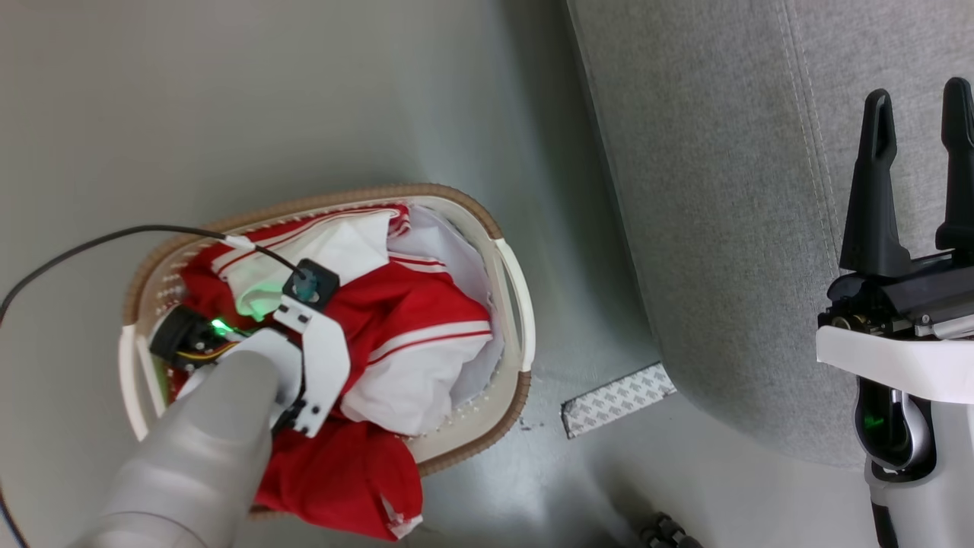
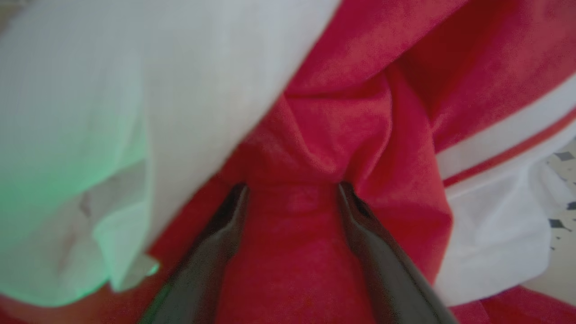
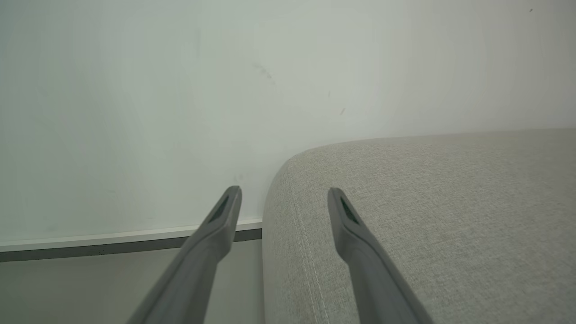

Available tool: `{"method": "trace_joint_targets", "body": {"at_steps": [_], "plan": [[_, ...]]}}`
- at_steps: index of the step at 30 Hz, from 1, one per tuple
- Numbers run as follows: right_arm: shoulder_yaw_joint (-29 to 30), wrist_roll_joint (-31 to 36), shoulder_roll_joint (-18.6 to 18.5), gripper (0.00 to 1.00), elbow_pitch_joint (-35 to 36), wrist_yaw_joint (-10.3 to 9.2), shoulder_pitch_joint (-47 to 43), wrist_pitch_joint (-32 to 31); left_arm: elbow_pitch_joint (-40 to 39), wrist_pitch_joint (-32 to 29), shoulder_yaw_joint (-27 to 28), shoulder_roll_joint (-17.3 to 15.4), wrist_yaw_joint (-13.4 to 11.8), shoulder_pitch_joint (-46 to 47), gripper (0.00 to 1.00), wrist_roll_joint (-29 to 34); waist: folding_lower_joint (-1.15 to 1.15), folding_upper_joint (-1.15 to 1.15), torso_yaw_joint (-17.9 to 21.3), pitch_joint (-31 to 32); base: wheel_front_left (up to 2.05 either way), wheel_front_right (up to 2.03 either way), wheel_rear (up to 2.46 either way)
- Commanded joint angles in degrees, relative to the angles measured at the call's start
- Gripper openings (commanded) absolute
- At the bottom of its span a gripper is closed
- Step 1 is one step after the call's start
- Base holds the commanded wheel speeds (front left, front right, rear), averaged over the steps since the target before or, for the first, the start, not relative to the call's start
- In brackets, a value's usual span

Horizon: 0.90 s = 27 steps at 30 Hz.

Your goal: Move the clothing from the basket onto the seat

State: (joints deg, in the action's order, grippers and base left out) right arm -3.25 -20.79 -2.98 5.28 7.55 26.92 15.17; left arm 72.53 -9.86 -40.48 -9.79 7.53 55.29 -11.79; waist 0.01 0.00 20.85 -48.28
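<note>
Clothing (image 1: 411, 304): one red-and-white heap. We cannot count the separate garments. It lies inside the basket (image 1: 525, 304), with one red fold spilling over the basket's near rim.

Basket: one, white with a brown rim, standing on the floor (image 1: 228, 91).

Left gripper (image 2: 292, 189): one, reaching down into the basket. In the left wrist view its two dark fingers (image 2: 225, 225) stand spread, with the tips pushed against red cloth (image 2: 315, 135) and a fold bunched between them. They are not clenched on it. A black cable (image 1: 114, 236) runs from the wrist out past the basket's far left rim.

Strip (image 1: 618, 399): one, grey-patterned, flat on the floor just off the basket's near right corner.

Seat (image 1: 723, 190): one, light grey with a stitched seam, to the right of the basket and apart from it. No clothing lies on the part we see.

Right gripper (image 1: 917, 99): one, well to the right of the basket, over the seat. Its two fingers (image 3: 225, 216) are released and wide apart, holding nothing. The right wrist view shows the seat's rounded edge (image 3: 427, 202) and a pale wall (image 3: 180, 90).
</note>
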Motion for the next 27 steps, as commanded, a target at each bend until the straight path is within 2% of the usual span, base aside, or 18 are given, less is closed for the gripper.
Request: {"method": "trace_joint_targets", "body": {"at_steps": [1, 10, 11, 12, 13, 21, 27], "plan": [[-0.1, -0.3, 0.1, 1.0, 0.2, -0.12, 0.7, 0.0, 0.5, -0.7, -0.5, -0.8, -0.1, 0.4, 1.0, 0.6, -0.01, 0.0, 0.6, -0.9, 0.0, 0.0, 0.0], [-1.2, -1.8, 0.1, 1.0, 0.1, -0.12, 1.9, 0.0, 1.1, -5.8, -6.5, -3.4, -0.1, 0.4, 1.0, 2.3, -0.01, 0.0, 1.9, -3.2, 0.0, 0.0, 0.0], [-1.2, -1.9, 0.1, 1.0, 0.1, -0.12, 2.0, 0.0, 1.1, -5.9, -6.6, -3.4, -0.1, 0.3, 0.95, 1.5, -0.01, 0.0, 2.0, -3.3, 0.0, 0.0, 0.0], [-1.3, -1.8, 0.1, 1.0, 0.1, -0.12, 2.1, 0.0, 1.1, -5.6, -6.6, -3.4, -0.1, 0.4, 0.55, 0.6, -0.01, 0.0, 2.1, -3.4, 0.0, 0.0, 0.0], [-1.3, -1.9, 0.1, 1.0, 0.1, -0.12, 2.1, 0.0, 1.1, -5.5, -6.7, -3.5, -0.1, 0.5, 0.0, -0.1, -0.01, 0.0, 2.2, -3.6, 0.0, 0.0, 0.0], [-0.7, -1.6, 0.1, 1.0, -0.6, -0.12, 2.1, 0.0, -0.2, -3.2, -8.6, -3.7, -0.1, 1.1, 0.0, -4.2, -0.01, 0.0, 1.7, -3.0, 0.0, 0.0, 0.0], [0.1, -0.6, 0.1, 1.0, -1.4, -0.12, 1.3, 0.0, -2.4, 1.3, -10.4, -1.5, -0.1, -1.5, 0.0, -8.1, -0.01, 0.0, 0.0, 2.5, 0.0, 0.0, 0.0]]}}
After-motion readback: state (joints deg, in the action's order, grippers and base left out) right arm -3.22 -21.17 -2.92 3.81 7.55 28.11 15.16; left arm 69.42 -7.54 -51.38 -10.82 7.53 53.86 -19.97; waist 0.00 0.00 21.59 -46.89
